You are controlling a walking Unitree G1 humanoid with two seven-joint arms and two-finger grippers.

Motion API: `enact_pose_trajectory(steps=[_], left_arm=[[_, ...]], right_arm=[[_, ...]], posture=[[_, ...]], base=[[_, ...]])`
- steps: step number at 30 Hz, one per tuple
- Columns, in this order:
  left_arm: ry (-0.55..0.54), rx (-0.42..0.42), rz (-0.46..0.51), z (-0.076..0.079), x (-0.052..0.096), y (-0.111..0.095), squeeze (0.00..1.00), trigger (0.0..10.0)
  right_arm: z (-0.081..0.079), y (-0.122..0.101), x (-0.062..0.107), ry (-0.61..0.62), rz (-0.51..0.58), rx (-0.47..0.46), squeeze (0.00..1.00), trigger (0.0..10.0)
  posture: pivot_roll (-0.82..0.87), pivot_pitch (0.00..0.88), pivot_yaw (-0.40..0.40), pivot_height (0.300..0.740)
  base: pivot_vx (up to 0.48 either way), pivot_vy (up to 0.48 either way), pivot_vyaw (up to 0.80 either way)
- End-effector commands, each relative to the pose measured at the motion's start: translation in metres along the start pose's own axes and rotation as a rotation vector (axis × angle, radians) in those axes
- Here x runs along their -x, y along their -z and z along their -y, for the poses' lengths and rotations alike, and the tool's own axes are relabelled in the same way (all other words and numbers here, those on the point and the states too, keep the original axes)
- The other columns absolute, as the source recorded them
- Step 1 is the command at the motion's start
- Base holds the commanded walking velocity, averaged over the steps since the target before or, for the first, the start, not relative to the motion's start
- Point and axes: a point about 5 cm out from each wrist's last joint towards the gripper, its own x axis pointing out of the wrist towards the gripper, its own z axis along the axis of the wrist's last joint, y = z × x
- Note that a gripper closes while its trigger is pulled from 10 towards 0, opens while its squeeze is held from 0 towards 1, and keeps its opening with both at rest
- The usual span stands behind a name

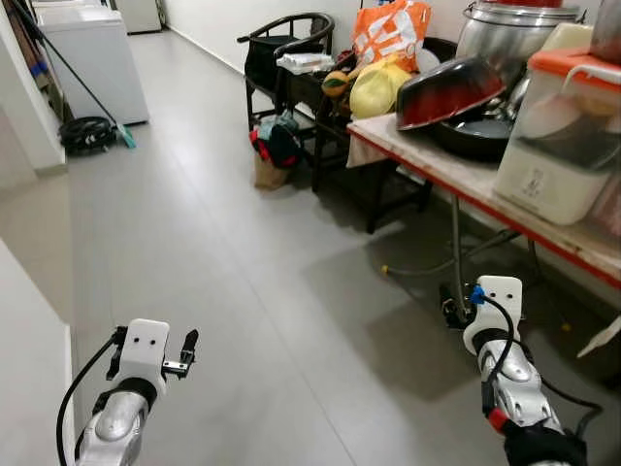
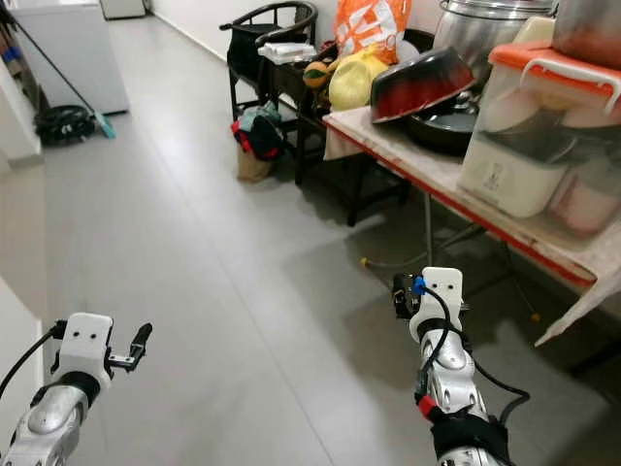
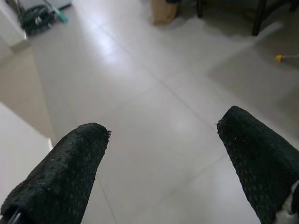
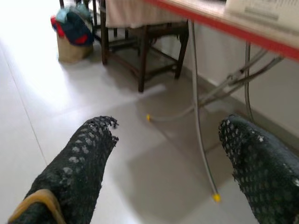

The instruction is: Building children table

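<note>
My left gripper [image 1: 153, 340] hovers low over the grey tile floor [image 1: 243, 252] at the lower left. Its two black fingers [image 3: 60, 172] stand wide apart, open, with only floor between them. My right gripper [image 1: 480, 303] is at the lower right, beside the metal leg [image 4: 200, 107] of a long folding table [image 1: 466, 180]. It is open too, with nothing between its fingertips [image 4: 88, 154]. No children's table parts can be made out.
The red-edged table carries a red-black bowl [image 1: 446, 89], a steel pot [image 1: 505, 34] and a plastic box [image 1: 568, 126]. Dark wooden chairs [image 1: 286, 49] with bags stand behind it, and a cloth bag [image 1: 275, 146] lies on the floor. A white appliance [image 1: 92, 58] and a coiled hose [image 1: 87, 131] sit far left.
</note>
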Motion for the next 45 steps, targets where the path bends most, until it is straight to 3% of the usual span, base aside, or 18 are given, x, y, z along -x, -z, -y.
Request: enact_pose_trajectory(steps=[1,6,10,13,35,37,45], left_arm=[[-0.030,-0.029,-0.106,-0.012,0.005,0.028,0.00,10.0],[-0.040,-0.068,-0.208,-0.017,0.013,0.057,0.00,10.0],[-0.023,-0.090,-0.327,-0.017,0.032,0.091,0.00,10.0],[-0.024,-0.087,-0.353,-0.017,0.036,0.098,0.00,10.0],[-0.011,-0.109,-0.409,-0.023,0.051,0.121,0.00,10.0],[-0.001,-0.113,-0.417,-0.023,0.058,0.125,0.00,10.0],[0.007,-0.117,-0.450,-0.024,0.070,0.136,0.00,10.0]], right_arm=[[0.015,0.028,0.010,0.040,-0.107,0.023,0.00,10.0],[0.025,0.049,0.018,0.066,-0.190,0.042,0.00,10.0],[0.026,0.065,0.027,0.069,-0.245,0.057,0.00,10.0],[0.025,0.067,0.027,0.066,-0.247,0.056,0.00,10.0],[0.021,0.073,0.030,0.050,-0.242,0.049,0.00,10.0],[0.021,0.074,0.032,0.045,-0.237,0.048,0.00,10.0],[0.023,0.077,0.036,0.041,-0.240,0.046,0.00,10.0]], posture=[[0.11,0.011,-0.041,0.680],[0.10,0.016,-0.041,0.670],[0.10,0.024,-0.049,0.650],[0.11,0.027,-0.050,0.640],[0.10,0.128,-0.040,0.575],[0.10,0.175,-0.045,0.565],[0.09,0.217,-0.054,0.540]], base=[[0.000,0.000,0.00],[0.000,0.000,0.00],[0.000,0.000,0.00],[0.000,0.000,0.00],[0.000,0.000,0.00],[0.000,0.000,0.00],[0.000,0.000,0.00]])
